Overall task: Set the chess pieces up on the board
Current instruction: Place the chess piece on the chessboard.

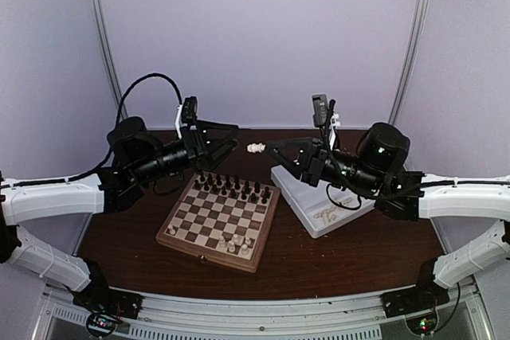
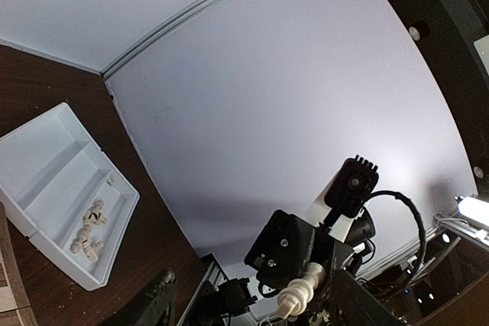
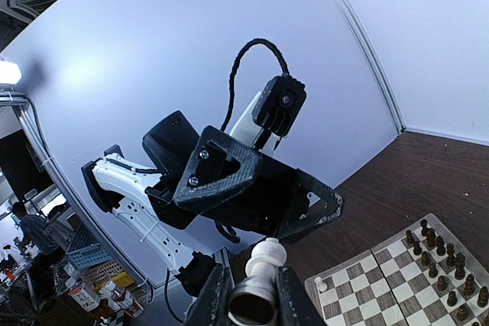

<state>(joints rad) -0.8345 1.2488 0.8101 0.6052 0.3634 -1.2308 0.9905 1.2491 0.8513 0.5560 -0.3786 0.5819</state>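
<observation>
Your right fingers (image 3: 216,299) are clamped on a cream chess piece (image 3: 265,259), and its rounded head stands up past their tips. Just beyond the tips, the left fingers (image 3: 221,167) face you, spread apart. Below and right of your fingers, the board (image 3: 382,284) lies on the dark worktop (image 3: 412,181). Dark pieces (image 3: 442,259) line its side farthest from the fingers, and one small cream piece (image 3: 322,283) stands at its nearest corner.

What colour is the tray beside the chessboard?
White. The tray shows best in the left wrist view.
</observation>
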